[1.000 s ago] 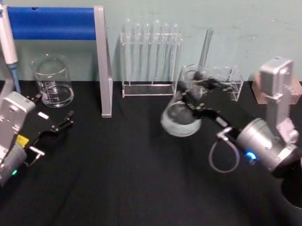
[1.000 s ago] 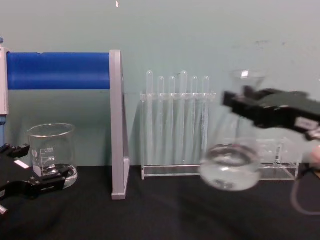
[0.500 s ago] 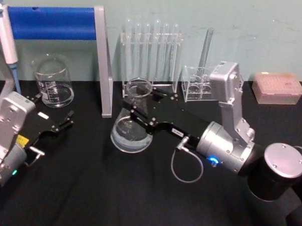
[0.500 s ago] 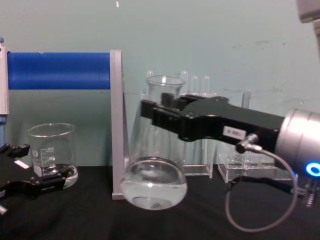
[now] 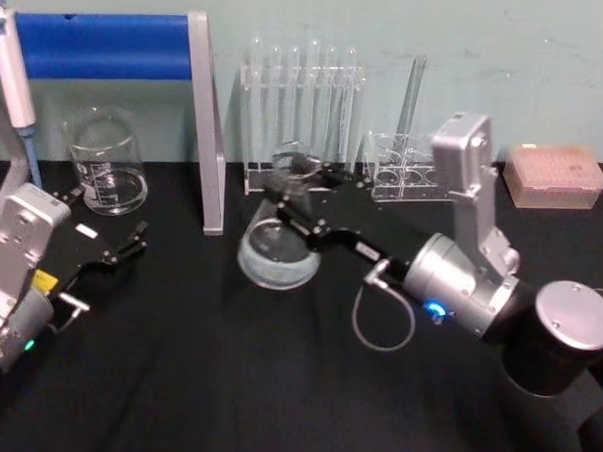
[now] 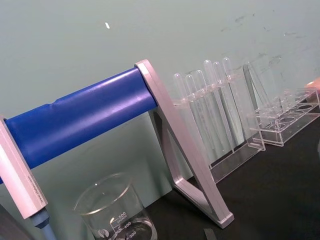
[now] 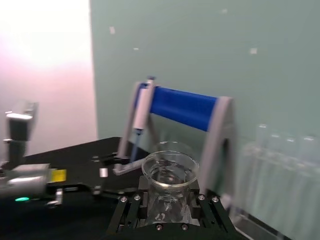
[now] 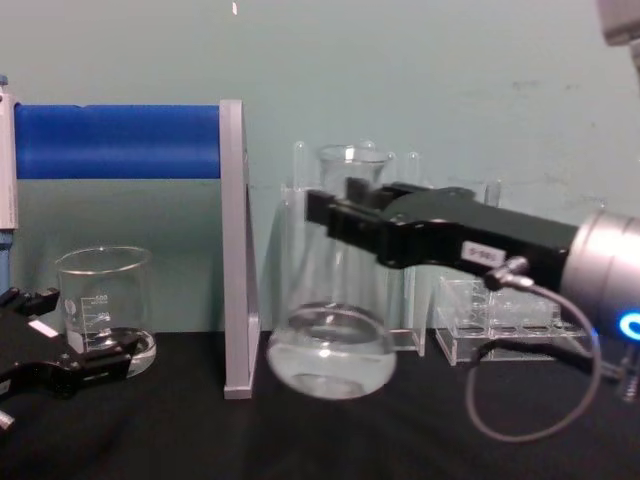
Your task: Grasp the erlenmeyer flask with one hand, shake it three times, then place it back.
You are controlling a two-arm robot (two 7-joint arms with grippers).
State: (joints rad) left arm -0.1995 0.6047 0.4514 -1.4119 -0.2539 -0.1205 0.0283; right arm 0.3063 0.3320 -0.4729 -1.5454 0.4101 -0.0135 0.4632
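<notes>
Black table (image 5: 225,383), erlenmeyer flask (image 5: 275,257) clamped in right pincer (image 5: 295,186)

Beaker (image 6: 112,212) — blue-barred stand (image 6: 80,117) — test tubes (image 6: 206,107)

The right gripper (image 8: 345,215) is black and blocky, with a small white label (image 8: 483,252) and screws (image 7: 157,226) on its face. Its silver-grey wrist (image 5: 459,288) carries a blue light (image 5: 436,310) and a looping grey cable (image 8: 468,400). The left gripper (image 5: 106,228) is black, its silver arm (image 5: 20,264) marked with a yellow label (image 5: 44,280).
</notes>
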